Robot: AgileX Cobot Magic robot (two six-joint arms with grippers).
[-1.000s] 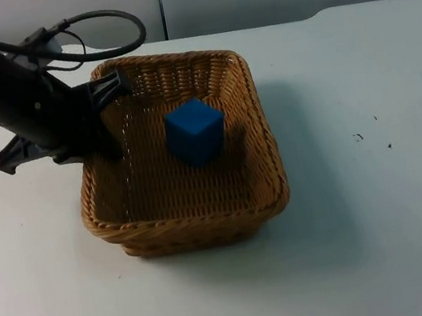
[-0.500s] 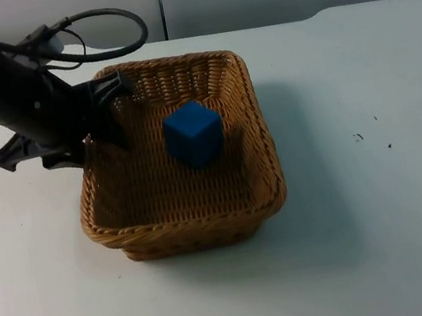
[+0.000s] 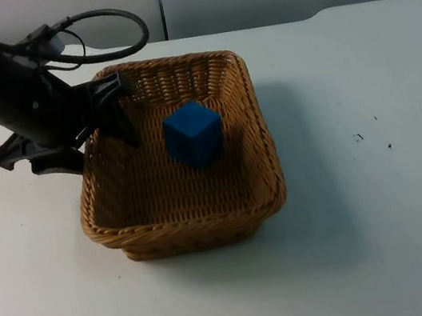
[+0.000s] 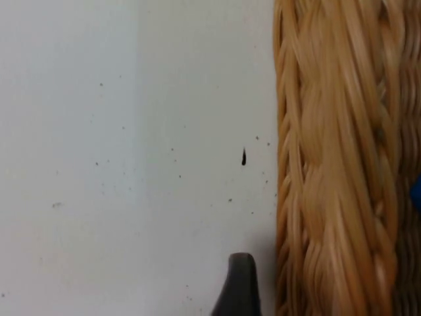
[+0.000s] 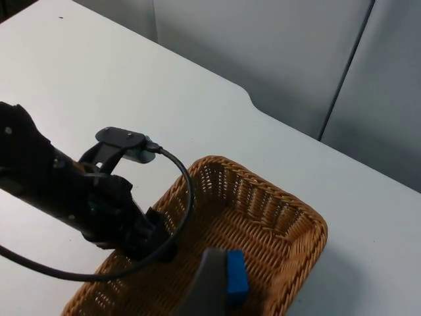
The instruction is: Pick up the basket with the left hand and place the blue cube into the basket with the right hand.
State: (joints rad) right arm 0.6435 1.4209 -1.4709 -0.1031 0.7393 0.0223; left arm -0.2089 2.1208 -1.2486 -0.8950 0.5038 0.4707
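Left tool: at the basket's left wall, one finger inside, one outside, so the rim runs between them. The fingers straddle the wicker; whether they press it or stand loose I cannot tell.
Basket: sits on the desk, directly to the right of the left tool; in the left wrist view its braided rim lies just beside the black fingertip.
Blue cube: already inside the basket, to the right of the left tool, resting on the woven floor, apart from the walls.
Right tool: high above the near side of the desk, looking down on basket and cube; one fingertip visible, its state I cannot tell. It grips nothing I can see and appears to wait.
Risk, grip: a one-sided hold on a single wall may let the basket tip toward its free right side when lifted, caused by the weight hanging away from the tool.
Risk, cube: a tilt could slide the cube against the right wall or over it.
Risk, slip: springy wicker may squeeze thin and slide out of a light pinch.
Risk, drag: pulling sideways rather than upward would scrape the basket across the desk.
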